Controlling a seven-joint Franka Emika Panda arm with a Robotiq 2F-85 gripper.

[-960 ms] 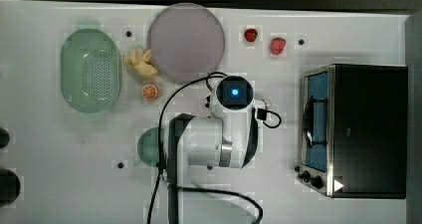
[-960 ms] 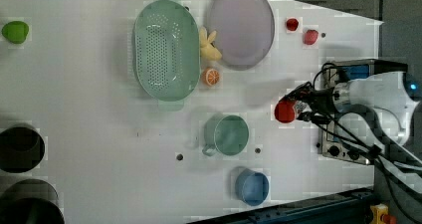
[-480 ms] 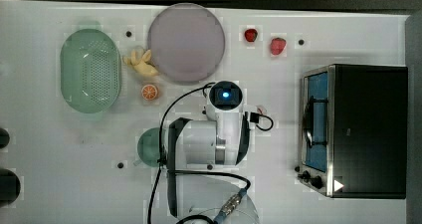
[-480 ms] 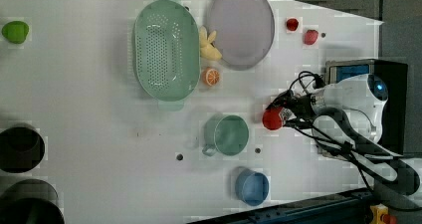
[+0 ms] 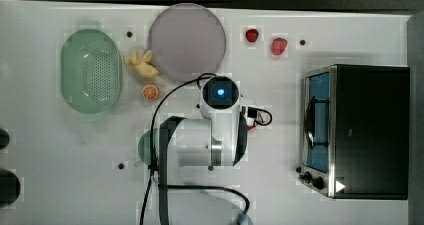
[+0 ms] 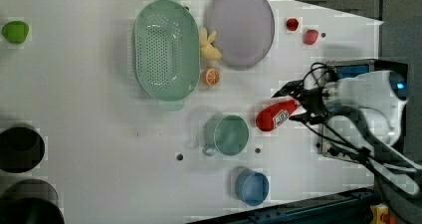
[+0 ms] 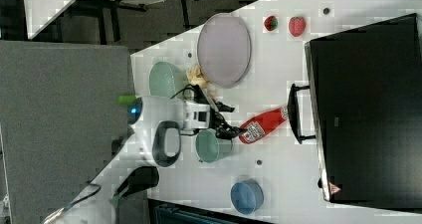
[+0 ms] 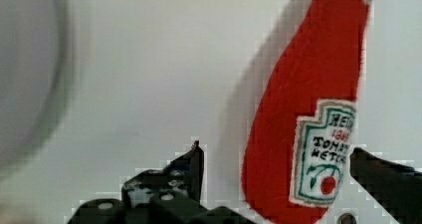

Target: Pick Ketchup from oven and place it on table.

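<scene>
1. Ketchup (image 6: 274,116): red squeeze bottle, white label with tomato mark; seen in the left view lying on its side on the counter (image 6: 99,134), between the green cup (image 6: 230,134) and the oven (image 6: 348,74); outside the oven, well clear of its door. In the right view (image 7: 261,124), cap end pointed toward the oven handle (image 7: 294,113), base end toward the arm.
2. Jaws (image 8: 276,169): spread wide in the wrist view, one finger (image 8: 191,167) on each side of the bottle's lower body; visible gap on both sides of the bottle (image 8: 303,109), nothing clamped.
3. Gripper, left view (image 6: 301,104): positioned at the bottle's end nearer the oven, cables looped around the wrist.
4. Oven (image 5: 365,130): black box, silver trim, blue-tinted glass door, at the top view's right; knobs at its lower corner.
5. Green colander (image 5: 91,77): at the top view's left.
6. Lilac plate (image 5: 187,40): beside the colander; yellow item (image 5: 141,64) and orange slice (image 5: 149,91) between them.
7. Two strawberries (image 5: 252,35), (image 5: 279,46): near the counter's far edge, between plate and oven in the top view.
8. Blue bowl (image 6: 251,186): below the green cup in the left view.
9. Green fruit (image 6: 15,31): at the left view's upper left corner.
</scene>
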